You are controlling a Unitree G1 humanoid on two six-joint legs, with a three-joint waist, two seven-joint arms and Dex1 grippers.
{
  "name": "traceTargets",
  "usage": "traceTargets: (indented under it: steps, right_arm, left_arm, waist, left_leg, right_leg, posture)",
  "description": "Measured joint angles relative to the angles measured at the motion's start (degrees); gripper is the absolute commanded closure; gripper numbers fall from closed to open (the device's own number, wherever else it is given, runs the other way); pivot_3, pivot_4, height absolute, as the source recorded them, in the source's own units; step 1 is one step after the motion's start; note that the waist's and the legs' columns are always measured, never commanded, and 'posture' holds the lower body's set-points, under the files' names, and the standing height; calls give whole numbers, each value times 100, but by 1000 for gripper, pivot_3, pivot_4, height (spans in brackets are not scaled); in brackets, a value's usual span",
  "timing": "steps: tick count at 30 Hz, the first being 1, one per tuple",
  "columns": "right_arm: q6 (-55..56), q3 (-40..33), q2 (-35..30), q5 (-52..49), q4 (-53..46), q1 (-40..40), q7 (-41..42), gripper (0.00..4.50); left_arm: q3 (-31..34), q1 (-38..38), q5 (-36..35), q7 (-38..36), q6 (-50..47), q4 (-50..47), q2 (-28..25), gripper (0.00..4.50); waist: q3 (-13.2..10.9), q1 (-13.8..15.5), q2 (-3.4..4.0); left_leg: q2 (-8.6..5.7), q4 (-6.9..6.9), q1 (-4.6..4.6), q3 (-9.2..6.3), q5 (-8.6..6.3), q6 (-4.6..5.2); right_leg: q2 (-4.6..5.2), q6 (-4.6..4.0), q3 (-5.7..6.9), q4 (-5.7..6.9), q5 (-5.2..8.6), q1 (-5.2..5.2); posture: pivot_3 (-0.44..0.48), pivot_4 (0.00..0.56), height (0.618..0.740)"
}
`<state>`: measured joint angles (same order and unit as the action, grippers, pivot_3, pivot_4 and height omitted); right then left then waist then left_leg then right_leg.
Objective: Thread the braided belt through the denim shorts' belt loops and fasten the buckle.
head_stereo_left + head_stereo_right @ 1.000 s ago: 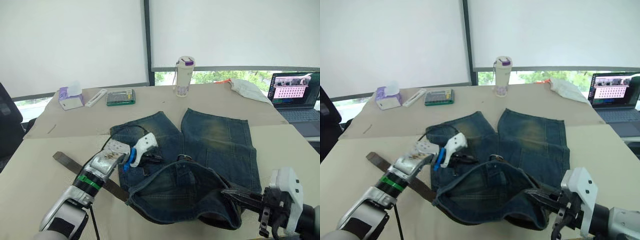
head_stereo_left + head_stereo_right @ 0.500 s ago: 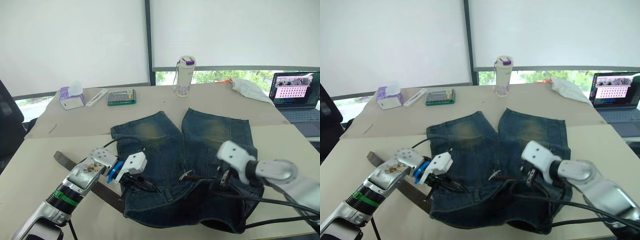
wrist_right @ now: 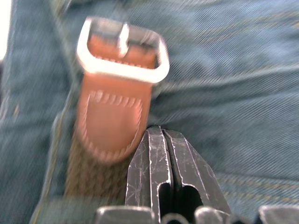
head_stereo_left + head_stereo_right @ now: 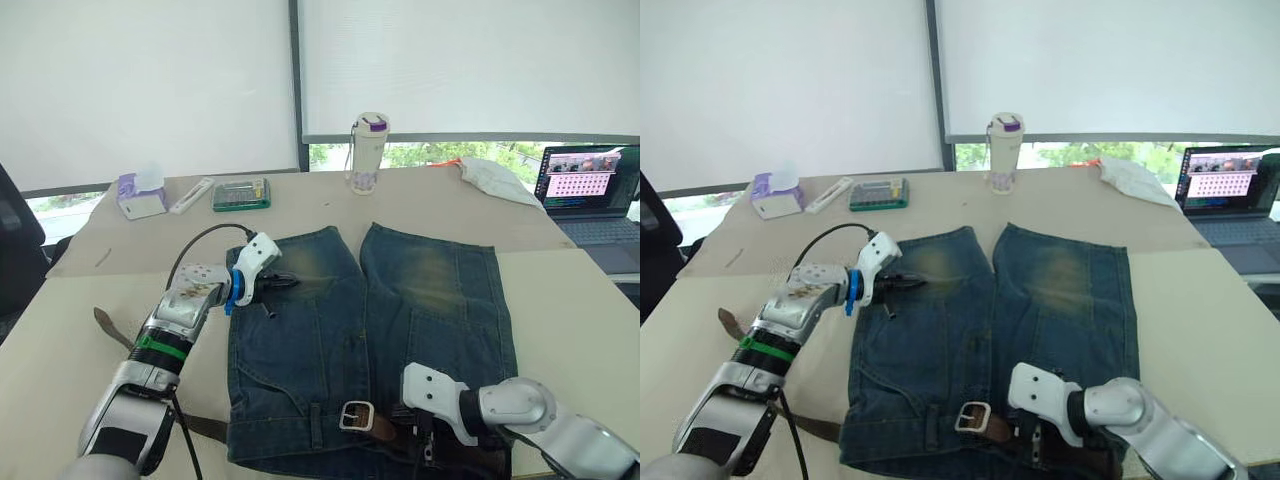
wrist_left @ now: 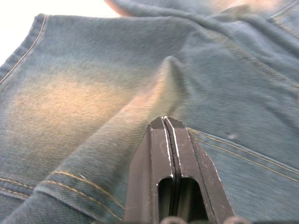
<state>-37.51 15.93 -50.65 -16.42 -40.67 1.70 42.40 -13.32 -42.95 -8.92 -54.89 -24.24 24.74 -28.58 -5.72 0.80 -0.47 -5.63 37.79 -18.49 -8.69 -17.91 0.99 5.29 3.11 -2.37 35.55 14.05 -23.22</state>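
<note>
Denim shorts [image 4: 400, 330] lie flat on the table [image 4: 580, 300], legs pointing to the far side and waistband at the near edge. The belt [image 4: 385, 428] runs along the waistband; its silver buckle [image 4: 357, 416] lies on the denim near the middle of the waistband, with the tan leather tab just to its right. A free end of the strap [image 4: 108, 326] lies on the table to the left of the shorts, and a further length [image 4: 205, 427] emerges at the near left corner of the waistband.

Left gripper [image 4: 283, 281]: fingers [image 5: 161, 154] pressed together with no gap, holding nothing, the tips over the far part of the left leg beside a raised fold of denim.

Right gripper [image 3: 163, 135]: fingers [image 3: 180, 161] likewise closed on themselves, empty, the tips resting at the edge of the leather tab, just right of the buckle, over the right part of the waistband.

Far side of the table: a tissue box [image 4: 141, 195], a green case [image 4: 242, 194], a bottle [image 4: 368, 152], a white cloth [image 4: 495, 178] and a laptop [image 4: 590, 190].
</note>
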Motion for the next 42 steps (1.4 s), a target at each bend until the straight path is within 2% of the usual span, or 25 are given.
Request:
traceTargets:
  steps: [3, 6, 10, 12, 15, 18, 21, 23, 27, 31, 35, 42]
  right_arm:
    - [-205, -529, 435, -209, -182, -82, -330, 4500]
    - [-325, -635, 623, -62, -190, -250, -687, 4500]
    - [-483, -381, 661, 632, -140, -515, -1231, 4500]
    - [-736, -292, 708, 752, -79, -655, -1314, 3893]
    - [-1109, -564, 1111, 313, 8, -856, -1199, 2909]
    - [-1638, -959, 756, -197, -213, -740, -795, 1879]
    - [-2308, -1413, 269, -546, -270, -681, -551, 851]
    - [-2737, -1491, -91, -642, -244, -804, -488, 179]
    - [-2916, -699, -1008, -383, 628, -1770, -183, 179]
    - [-2720, 210, -1058, -149, 1322, -2318, 300, 179]
    - [-2539, 831, -1093, 88, 1571, -2656, 706, 1376]
    - [-2416, 1008, -1065, 253, 1790, -2725, 1059, 3720]
  left_arm:
    - [-425, -100, 319, -274, 4, 198, 13, 2629]
    - [-858, 20, 608, -806, 340, 183, -192, 2629]
    - [-967, 224, 695, -1360, 528, -196, -559, 2629]
    - [-841, 333, 594, -1458, 458, -355, -542, 2090]
    - [-570, 436, 120, -1673, 93, -656, -442, 1129]
    - [-330, 435, -47, -1714, -138, -1210, -656, 106]
    - [-236, 460, -17, -1776, -363, -1586, -1059, 0]
    - [-330, 497, 138, -1684, -397, -1647, -1105, 0]
    - [-789, 620, 733, -1255, -348, -1350, -996, 0]
    - [-937, 583, 931, -1217, -67, -1243, -968, 0]
    - [-983, 568, 983, -1221, -82, -1171, -891, 1175]
    - [-886, 861, 995, -927, -235, -1397, -698, 3485]
  waist:
    - [2, -5, 4]
    - [3, -12, 5]
    - [17, -18, 28]
    - [16, -15, 27]
    - [10, 1, 19]
    - [8, -2, 17]
    - [9, -21, 20]
    - [7, -15, 32]
    - [2, -16, 33]
    - [1, 6, 29]
    - [19, -1, 28]
    - [65, 28, 24]
  left_leg:
    - [0, -1, 1, -1, -2, -2]
    - [1, -3, 4, -1, -4, -5]
    - [1, -4, 8, 0, -9, -4]
    - [0, -3, 6, 1, -9, -4]
    - [-1, 5, -5, -3, -10, -3]
    - [-1, 5, -8, -5, -11, -1]
    - [0, -1, 2, -5, -15, 6]
    - [0, 0, 4, -2, -27, 27]
    - [0, 0, 6, 8, -26, 26]
    - [11, -1, 0, 6, -19, 10]
    - [11, 3, 15, 11, -33, 35]
    - [10, 5, 24, 7, -30, 26]
  right_leg:
    - [-1, 1, -1, 24, 0, -1]
    - [-6, 0, 0, 23, 1, -4]
    - [-7, 0, -3, 20, 4, -7]
    - [-7, 0, -3, 20, 4, -9]
    - [-5, 0, 1, 25, 4, -12]
    - [-4, 0, 3, 26, 3, -10]
    - [-5, 0, -1, 19, 4, -8]
    - [-4, -1, -3, 16, 4, -7]
    - [-6, -1, 2, 9, 4, -4]
    - [1, -1, 6, 7, 5, -4]
    - [1, 0, 3, 7, 5, 14]
    - [1, 1, 7, 7, 6, 20]
  posture:
    - [0, 150, 740]
    - [0, 150, 740]
    - [0, 150, 740]
    - [0, 150, 740]
    - [0, 150, 740]
    - [0, 150, 740]
    - [0, 150, 740]
    - [0, 150, 740]
    - [0, 150, 740]
    - [0, 150, 740]
    - [0, 150, 740]
    - [0, 150, 740]
